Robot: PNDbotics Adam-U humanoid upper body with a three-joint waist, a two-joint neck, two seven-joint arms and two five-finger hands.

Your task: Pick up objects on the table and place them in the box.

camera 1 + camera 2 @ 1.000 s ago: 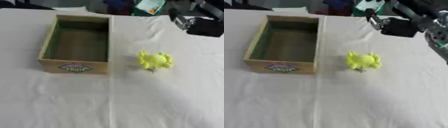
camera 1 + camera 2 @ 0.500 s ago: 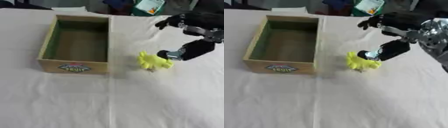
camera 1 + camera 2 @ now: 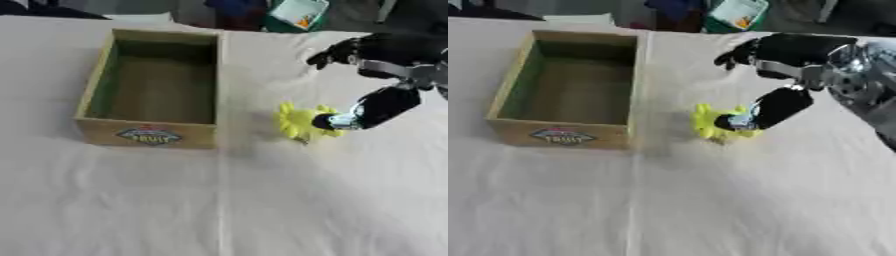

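A yellow, lobed toy [image 3: 297, 122] lies on the white cloth to the right of an open cardboard box [image 3: 147, 135] with a fruit label on its front wall; nothing shows inside the box. My black right hand [image 3: 800, 49] reaches in from the upper right and hangs over the toy. Its thumb [image 3: 773, 107] points down with the tip above the toy. The fingers [image 3: 735, 54] stretch out to the left above the toy, apart from it. The hand is open. My left hand shows in neither view.
A green and white packet [image 3: 299, 12] and dark things sit beyond the table's far edge. The white cloth [image 3: 219, 210] covers the table, with a crease running toward the front.
My right hand has come down from the upper right corner to the yellow toy, and its thumb now hangs above it. The toy and the box have stayed put.
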